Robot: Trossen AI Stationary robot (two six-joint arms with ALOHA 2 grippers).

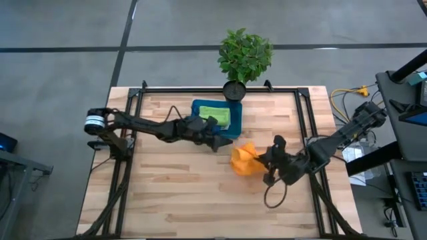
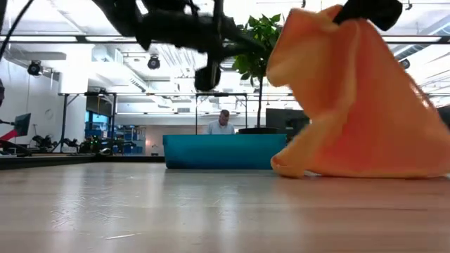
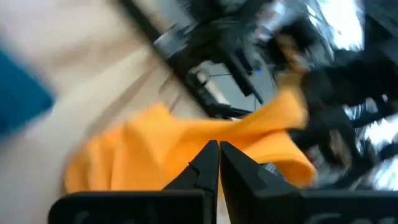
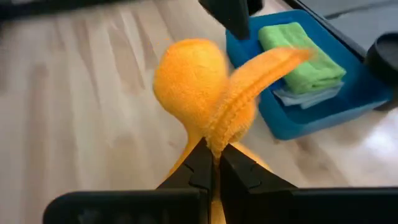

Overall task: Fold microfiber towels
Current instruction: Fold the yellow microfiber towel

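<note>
1. The orange towel (image 1: 244, 160) sits bunched on the wooden table (image 1: 173, 200), right of centre, at about 5 o'clock from the blue tray (image 1: 235, 123) and just clear of its near corner.
2. The right gripper (image 4: 214, 155) pinches an edge of the orange towel, its fingers pressed together on the fabric; in the low view the cloth hangs from that grip in a tall drape whose lower edge rests on the tabletop.
3. The left gripper (image 3: 219, 163) has its fingers closed together with nothing between them (the orange cloth lies just beyond the tips). From above, it hovers at the tray's near corner, at roughly 10 o'clock from the towel.
4. A folded lime green towel (image 4: 301, 50) lies in the tray, on top of a folded grey-white towel (image 4: 305, 94) whose edge shows beneath it.
5. A potted plant (image 1: 244, 57) stands at the table's far edge, at 1 o'clock from the tray.
6. In the low view, a person (image 2: 223, 123) shows far off in the room behind the tray.
</note>
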